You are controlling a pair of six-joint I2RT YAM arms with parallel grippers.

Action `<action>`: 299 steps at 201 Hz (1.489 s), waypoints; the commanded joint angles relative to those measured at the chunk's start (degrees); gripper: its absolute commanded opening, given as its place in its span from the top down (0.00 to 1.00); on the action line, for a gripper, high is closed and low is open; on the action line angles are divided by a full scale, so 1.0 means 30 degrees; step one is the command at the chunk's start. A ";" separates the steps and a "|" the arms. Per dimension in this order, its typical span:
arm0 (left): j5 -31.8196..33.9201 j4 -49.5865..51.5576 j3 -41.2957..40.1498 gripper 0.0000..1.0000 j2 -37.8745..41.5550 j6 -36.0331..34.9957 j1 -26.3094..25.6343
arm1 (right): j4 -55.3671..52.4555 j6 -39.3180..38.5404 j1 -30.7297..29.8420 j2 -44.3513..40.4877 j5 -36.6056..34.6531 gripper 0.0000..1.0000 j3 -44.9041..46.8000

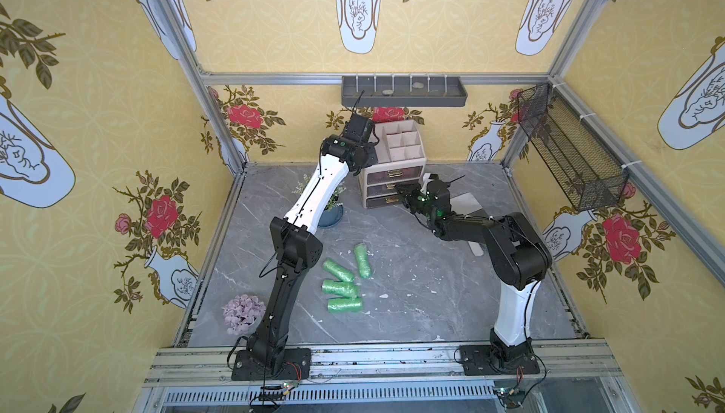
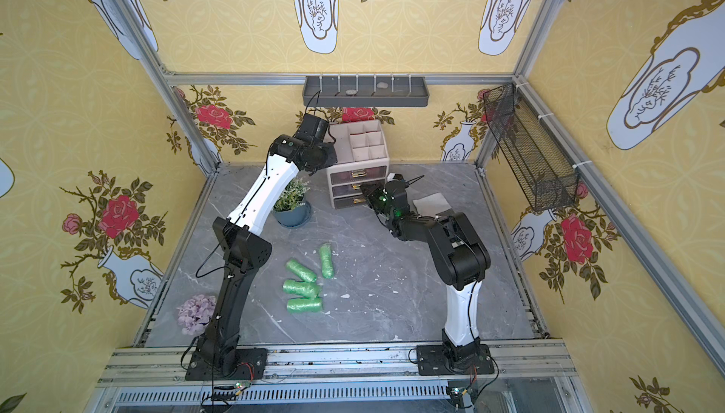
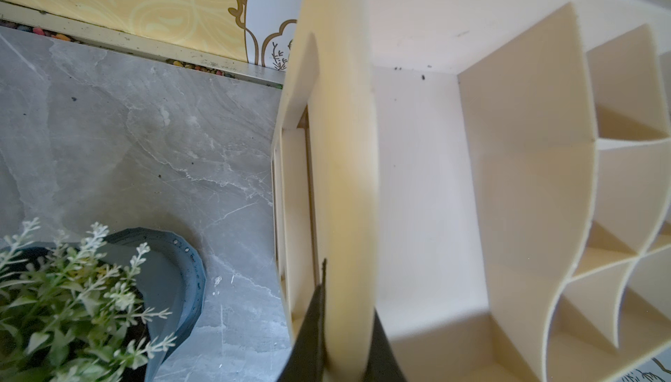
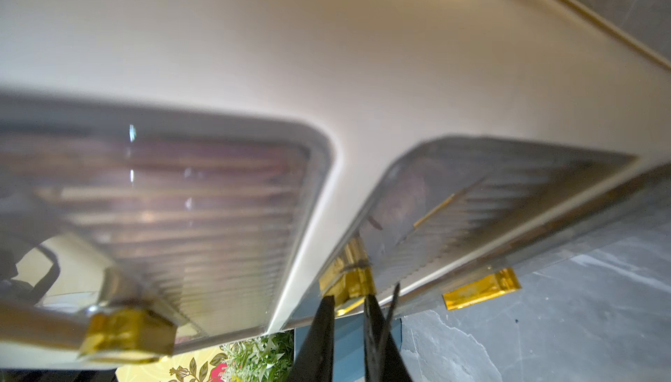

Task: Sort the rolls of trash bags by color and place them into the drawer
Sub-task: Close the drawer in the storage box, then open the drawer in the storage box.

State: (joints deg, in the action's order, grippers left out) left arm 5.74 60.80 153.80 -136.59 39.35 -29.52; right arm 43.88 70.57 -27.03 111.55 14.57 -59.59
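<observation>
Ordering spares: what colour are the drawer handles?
Shiny gold; small rectangular drawer handles show best in right wrist view.

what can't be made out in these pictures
What is in the drawers: ribbed fronts in both top views, blur in the right wrist view.
Whether the right gripper holds the handle: blurred in the right wrist view, wrist-hidden in both top views.
The left gripper in both top views: behind its wrist.
The flower: partly behind the left arm.
</observation>
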 commanded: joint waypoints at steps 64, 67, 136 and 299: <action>-0.2535 0.2761 -0.0784 1.00 0.0443 0.0475 -0.0193 | -0.3166 -0.2633 -0.0161 -0.9006 -0.0725 0.67 0.4905; -0.2521 0.2740 -0.0779 1.00 0.0469 0.0476 -0.0182 | -0.3507 -0.2765 -0.0161 -0.9304 -0.0773 0.67 0.4943; -0.2762 0.2484 -0.0583 1.00 0.0473 0.0890 -0.0303 | -0.1256 -0.0700 -0.0572 -0.9049 -0.1190 0.54 0.7456; -0.2933 0.2497 -0.0670 0.91 0.0151 0.0562 -0.0209 | 0.8829 0.3766 -0.2070 0.1182 -0.4822 0.60 0.6240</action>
State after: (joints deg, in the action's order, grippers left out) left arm 2.55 63.05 152.29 -134.74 39.35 -30.06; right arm 65.63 79.77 -33.45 113.54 2.42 -39.81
